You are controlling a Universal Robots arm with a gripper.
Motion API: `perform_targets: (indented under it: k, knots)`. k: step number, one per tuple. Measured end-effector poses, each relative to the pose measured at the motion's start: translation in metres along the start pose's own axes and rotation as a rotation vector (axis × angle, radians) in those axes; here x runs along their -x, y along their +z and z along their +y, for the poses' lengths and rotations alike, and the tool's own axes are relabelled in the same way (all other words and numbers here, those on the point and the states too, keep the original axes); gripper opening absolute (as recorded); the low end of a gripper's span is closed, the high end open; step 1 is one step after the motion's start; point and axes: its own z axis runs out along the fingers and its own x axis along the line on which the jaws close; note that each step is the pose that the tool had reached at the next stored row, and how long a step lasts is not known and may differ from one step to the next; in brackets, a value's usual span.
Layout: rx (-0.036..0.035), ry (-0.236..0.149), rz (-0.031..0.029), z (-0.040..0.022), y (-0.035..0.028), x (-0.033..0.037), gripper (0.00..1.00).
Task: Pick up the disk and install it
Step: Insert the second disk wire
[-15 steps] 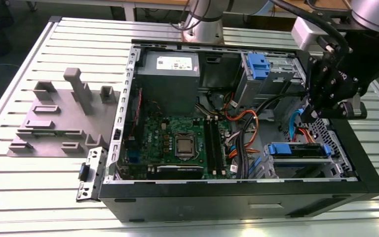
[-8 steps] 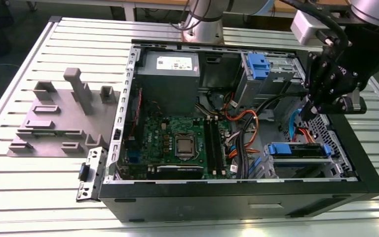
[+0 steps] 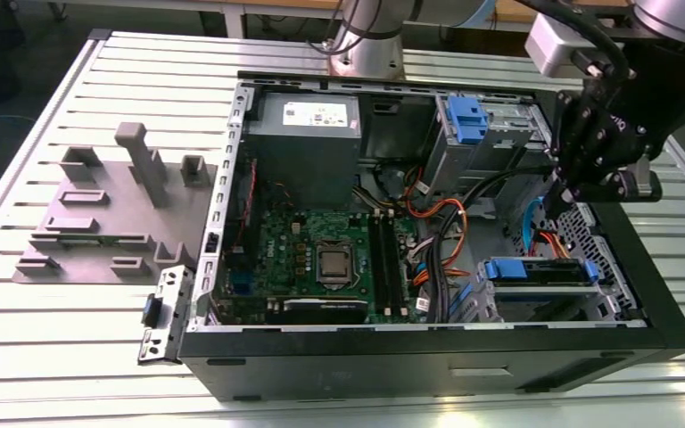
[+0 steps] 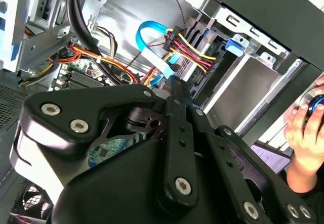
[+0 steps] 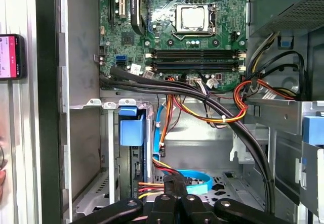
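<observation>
arm: black wrist section reaching in from the exterior view's upper right, angled down over the open computer case point(image 3: 438, 223), at its side on the exterior view's right
gripper: gripper point(image 3: 571, 192) pointing down into the case, just inside that side wall; tip point(image 5: 174, 186) and tip point(image 4: 174, 85) seen in both wrist views
fingers: pressed together, no gap between them in either wrist view, blue cable held at the tips
linkage: black finger links point(image 4: 179, 148) folded close to the centre line
person: hand point(image 4: 304, 133) just outside the case wall, in the second wrist view
</observation>
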Motion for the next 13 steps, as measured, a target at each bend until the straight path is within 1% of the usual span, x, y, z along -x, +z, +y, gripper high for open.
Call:
perform_targets:
  k: [7,13]
  knots:
    - [0.0000,0.000,-0.0002,0.0000,-0.0016,0.0022,0.11]
    - [0.0000,0.000,0.0000,0.0000,0.0007,0.0031,0.11]
